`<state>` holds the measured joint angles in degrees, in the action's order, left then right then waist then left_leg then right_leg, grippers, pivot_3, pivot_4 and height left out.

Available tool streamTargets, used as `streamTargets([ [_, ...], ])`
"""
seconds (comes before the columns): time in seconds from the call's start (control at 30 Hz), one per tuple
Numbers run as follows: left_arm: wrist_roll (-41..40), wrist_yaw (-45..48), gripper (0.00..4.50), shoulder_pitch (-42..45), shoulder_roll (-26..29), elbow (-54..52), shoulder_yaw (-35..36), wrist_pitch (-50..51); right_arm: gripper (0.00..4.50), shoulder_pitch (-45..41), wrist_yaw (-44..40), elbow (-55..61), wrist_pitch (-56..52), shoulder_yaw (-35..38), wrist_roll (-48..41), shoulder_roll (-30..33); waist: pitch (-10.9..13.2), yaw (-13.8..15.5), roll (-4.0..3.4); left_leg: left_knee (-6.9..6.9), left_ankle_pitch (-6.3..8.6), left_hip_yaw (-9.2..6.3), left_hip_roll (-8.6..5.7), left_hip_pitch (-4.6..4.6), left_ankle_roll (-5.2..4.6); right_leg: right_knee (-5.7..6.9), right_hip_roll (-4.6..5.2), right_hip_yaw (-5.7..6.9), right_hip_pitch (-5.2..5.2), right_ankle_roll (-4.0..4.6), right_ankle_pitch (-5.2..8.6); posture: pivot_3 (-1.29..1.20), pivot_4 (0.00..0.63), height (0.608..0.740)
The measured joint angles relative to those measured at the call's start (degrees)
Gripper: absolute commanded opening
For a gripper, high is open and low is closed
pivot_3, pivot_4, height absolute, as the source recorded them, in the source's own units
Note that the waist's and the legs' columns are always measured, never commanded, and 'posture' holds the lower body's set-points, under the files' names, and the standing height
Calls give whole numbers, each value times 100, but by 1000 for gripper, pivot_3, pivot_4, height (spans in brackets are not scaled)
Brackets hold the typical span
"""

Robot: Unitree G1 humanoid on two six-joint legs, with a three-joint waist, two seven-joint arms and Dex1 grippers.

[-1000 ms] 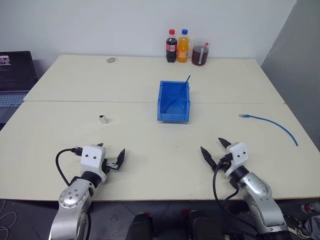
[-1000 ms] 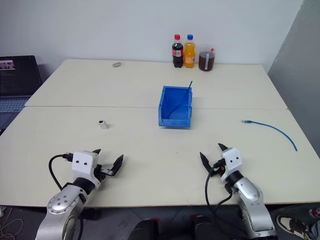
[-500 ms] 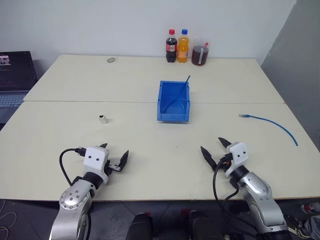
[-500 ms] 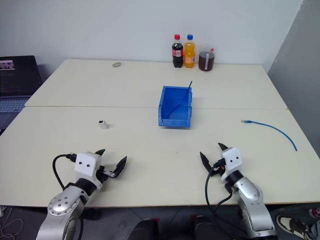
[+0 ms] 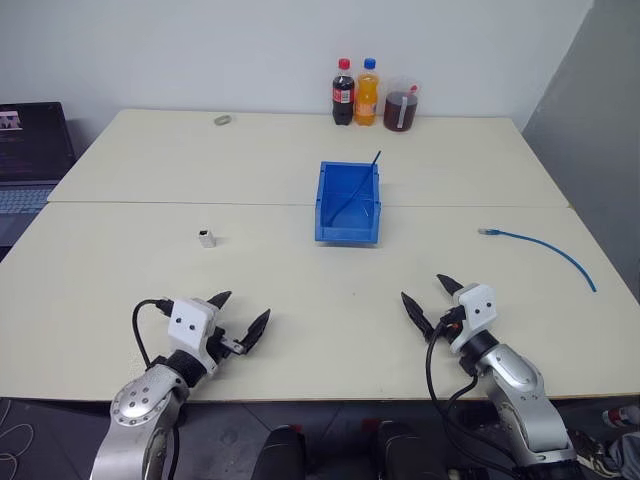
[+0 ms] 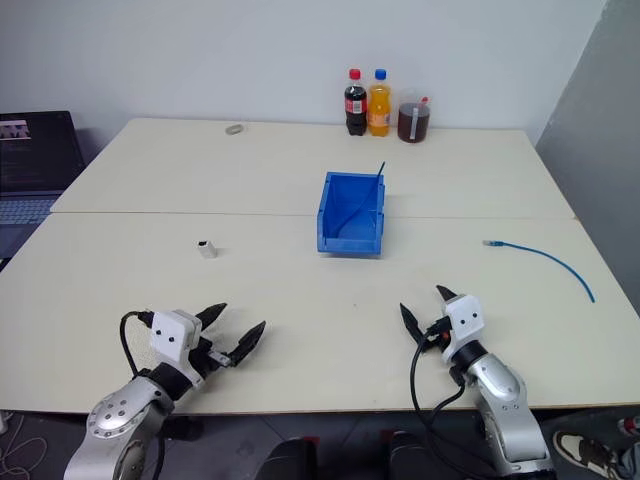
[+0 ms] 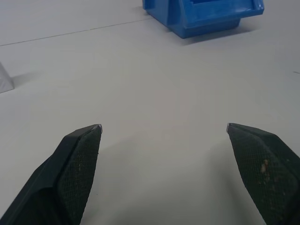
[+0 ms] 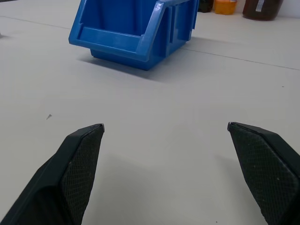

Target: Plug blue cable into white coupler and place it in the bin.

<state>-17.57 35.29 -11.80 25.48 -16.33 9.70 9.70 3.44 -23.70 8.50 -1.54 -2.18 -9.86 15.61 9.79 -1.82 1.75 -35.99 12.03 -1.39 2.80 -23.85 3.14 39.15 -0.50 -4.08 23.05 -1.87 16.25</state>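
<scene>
Tools, left point(image 5: 238, 317) and right point(image 5: 430, 299), hover spread and empty near the bright blue rectangular plastic bin point(image 5: 348, 204) on the cream table point(image 5: 300, 280), apparently staged for pickup, tiny white boxy coupler point(image 5: 206, 238) left of the bin, long light-blue network cable point(image 5: 540, 246) right of it.

Bright blue bin point(image 5: 347, 205), light-blue cable point(image 5: 545, 248), white coupler point(image 5: 206, 238), cream table point(image 5: 300, 290).

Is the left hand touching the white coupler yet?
Apart. The left eye view shows bare table between the open left hand and the white coupler.
</scene>
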Motion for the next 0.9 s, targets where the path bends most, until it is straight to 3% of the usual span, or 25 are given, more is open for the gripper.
streamTargets([
  [0.2, -126, 644, 4500, 382, 454, 1, -108, 9, 4488, 80, 30, 21, 0, 108, 27, 28, 0, 3, -1, -1, 0, 0, 0, 0, 0, 2, 0, 1, 0, -2, 1, 0, 150, 740],
  [0.4, -731, 1840, 4500, 1624, 1092, 26, -635, 694, 4488, 235, 224, 552, -63, 427, -56, 27, -1, 25, -5, -5, 0, 1, -3, -3, 0, 4, 0, 0, -2, -25, 12, 0, 150, 740],
  [0.67, -1034, 3255, 4500, 3402, 1240, 569, -1626, 1356, 4488, 746, 566, 1316, -450, 1245, -177, 157, -4, 6, -7, -5, 0, 0, -2, -3, 0, 5, -6, -2, -1, -22, 12, 0, 150, 740],
  [0.9, -1020, 3689, 4500, 3752, 1064, 796, -2006, 1396, 4488, 541, 1097, 1280, -1406, 2275, -518, 397, -4, -12, -9, -5, 0, 0, -2, -2, -1, 10, -7, -4, 0, -20, 12, 0, 150, 740],
])
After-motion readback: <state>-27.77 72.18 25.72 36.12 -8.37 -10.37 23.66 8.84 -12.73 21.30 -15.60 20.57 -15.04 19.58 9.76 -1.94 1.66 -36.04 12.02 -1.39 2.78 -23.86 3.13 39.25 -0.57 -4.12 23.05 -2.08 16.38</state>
